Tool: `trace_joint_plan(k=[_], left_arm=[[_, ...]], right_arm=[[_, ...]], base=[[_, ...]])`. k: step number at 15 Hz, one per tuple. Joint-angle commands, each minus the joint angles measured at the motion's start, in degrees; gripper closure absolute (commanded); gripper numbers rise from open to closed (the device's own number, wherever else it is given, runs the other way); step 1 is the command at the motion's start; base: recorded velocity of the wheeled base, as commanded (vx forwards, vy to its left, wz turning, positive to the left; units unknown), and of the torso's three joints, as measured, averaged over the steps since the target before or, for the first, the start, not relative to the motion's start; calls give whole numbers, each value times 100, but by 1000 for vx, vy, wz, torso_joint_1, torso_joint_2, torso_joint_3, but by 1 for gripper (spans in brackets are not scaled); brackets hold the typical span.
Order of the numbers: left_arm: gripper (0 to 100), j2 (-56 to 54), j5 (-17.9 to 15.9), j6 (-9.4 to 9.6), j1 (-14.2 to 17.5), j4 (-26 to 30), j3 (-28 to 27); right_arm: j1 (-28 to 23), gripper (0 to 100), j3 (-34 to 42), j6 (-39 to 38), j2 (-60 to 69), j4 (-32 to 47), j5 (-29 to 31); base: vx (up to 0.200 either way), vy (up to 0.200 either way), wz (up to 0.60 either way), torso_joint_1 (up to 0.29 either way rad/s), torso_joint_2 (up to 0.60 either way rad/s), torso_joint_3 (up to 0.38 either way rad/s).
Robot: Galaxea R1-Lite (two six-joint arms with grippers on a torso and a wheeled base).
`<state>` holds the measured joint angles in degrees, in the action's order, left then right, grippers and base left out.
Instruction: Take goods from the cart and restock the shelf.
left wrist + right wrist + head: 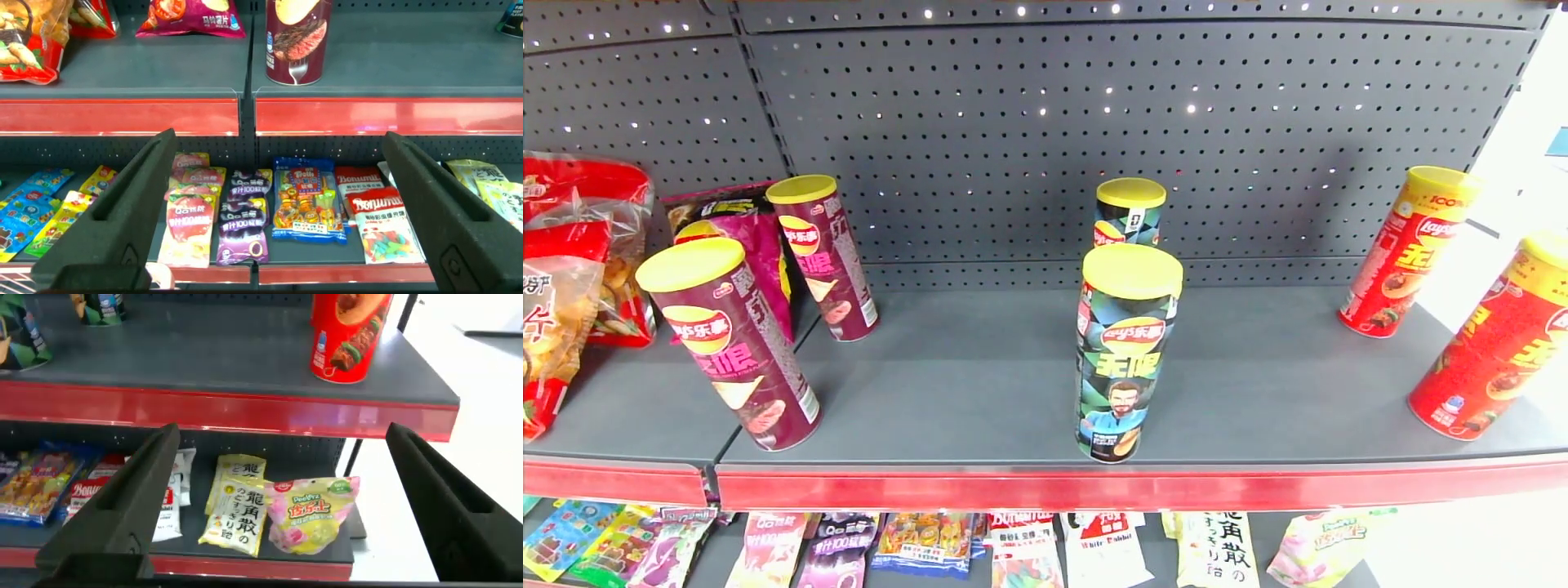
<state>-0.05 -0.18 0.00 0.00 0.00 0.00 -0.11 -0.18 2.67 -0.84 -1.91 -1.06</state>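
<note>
In the head view we see a dark-patterned can [1125, 351] upright near the front edge of the shelf [980, 384]. In the left wrist view our left gripper [278, 137] sits below that edge, facing candy bags [245, 216], jaws apart and empty. In the right wrist view the right gripper [282, 429] gapes likewise. The red can [347, 335] above it is cut off at the top.

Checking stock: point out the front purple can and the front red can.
Front purple can [737, 359]: head view, middle of its label.
Front red can [1494, 347]: head view, middle of its label.
</note>
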Motion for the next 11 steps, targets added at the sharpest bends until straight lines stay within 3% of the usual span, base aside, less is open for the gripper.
trace_joint_plan(k=[1, 11], left_arm=[[0, 5, 1, 0, 0, 0, 0], [0, 5, 1, 0, 0, 0, 0]], right_arm=[[11, 0, -8, -276, 75, 262, 45], [20, 0, 9, -267, 84, 227, 159]], base=[[0, 0, 0, 0, 0, 0], [0, 0, 0, 0, 0, 0]])
